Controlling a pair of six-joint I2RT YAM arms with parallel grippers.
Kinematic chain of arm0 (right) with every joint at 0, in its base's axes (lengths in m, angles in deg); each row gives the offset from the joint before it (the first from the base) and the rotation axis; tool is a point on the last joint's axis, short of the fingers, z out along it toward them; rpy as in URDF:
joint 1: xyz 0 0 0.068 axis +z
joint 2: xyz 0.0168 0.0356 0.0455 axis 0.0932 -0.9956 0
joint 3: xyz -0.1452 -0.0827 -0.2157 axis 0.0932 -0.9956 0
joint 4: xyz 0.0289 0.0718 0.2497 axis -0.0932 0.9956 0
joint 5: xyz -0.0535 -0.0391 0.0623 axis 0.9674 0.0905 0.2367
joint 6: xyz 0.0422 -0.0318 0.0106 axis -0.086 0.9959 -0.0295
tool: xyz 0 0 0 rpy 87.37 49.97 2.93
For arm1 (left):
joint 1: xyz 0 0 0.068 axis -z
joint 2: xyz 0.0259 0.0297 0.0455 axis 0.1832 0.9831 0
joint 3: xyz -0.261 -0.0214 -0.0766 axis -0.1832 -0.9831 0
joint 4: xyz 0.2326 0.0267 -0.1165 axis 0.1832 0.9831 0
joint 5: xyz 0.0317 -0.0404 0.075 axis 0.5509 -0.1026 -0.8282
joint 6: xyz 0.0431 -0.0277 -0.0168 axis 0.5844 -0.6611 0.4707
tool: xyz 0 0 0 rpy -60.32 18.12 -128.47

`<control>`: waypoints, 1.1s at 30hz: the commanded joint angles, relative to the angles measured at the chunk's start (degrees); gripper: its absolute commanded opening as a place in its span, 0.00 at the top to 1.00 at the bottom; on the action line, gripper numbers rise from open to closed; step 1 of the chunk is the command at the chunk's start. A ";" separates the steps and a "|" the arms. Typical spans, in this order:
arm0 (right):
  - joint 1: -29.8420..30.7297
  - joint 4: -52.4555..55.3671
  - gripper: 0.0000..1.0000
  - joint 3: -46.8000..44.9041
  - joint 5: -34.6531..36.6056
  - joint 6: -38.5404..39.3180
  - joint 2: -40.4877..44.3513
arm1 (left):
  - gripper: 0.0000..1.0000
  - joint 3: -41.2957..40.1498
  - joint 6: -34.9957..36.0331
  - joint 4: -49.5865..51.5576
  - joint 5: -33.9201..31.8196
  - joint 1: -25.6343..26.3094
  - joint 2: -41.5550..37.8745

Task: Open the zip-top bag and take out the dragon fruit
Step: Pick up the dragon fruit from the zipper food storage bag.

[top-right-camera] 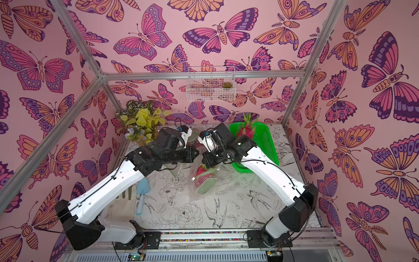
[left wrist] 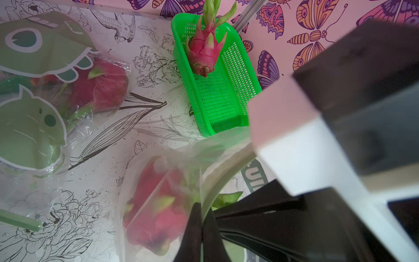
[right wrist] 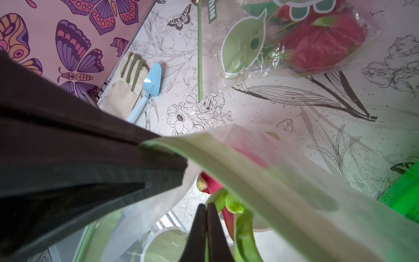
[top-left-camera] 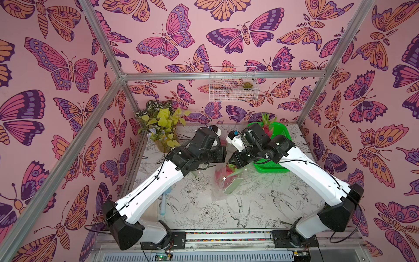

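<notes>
The zip-top bag (left wrist: 204, 147) is pinched at its mouth by the fully closed left fingers (left wrist: 192, 231) and right fingers (right wrist: 199, 226), the dragon fruit (left wrist: 158, 211) being hung just below, between them.

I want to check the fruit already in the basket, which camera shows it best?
The left wrist view: the dragon fruit lies close and sharp in the green basket. Both top views show it small, partly behind the right arm. The right wrist view shows only a basket corner.
</notes>
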 commanded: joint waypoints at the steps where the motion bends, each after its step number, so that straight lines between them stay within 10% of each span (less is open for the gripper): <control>1: 0.50 0.91 1.00 2.98 -0.86 1.37 2.09 | 1.00 -1.38 0.06 -1.13 -1.62 0.11 -1.45; 33: -2.73 -3.00 1.00 15.11 -2.70 1.68 8.31 | 1.00 -5.35 -0.13 -3.66 -1.22 -1.12 -1.82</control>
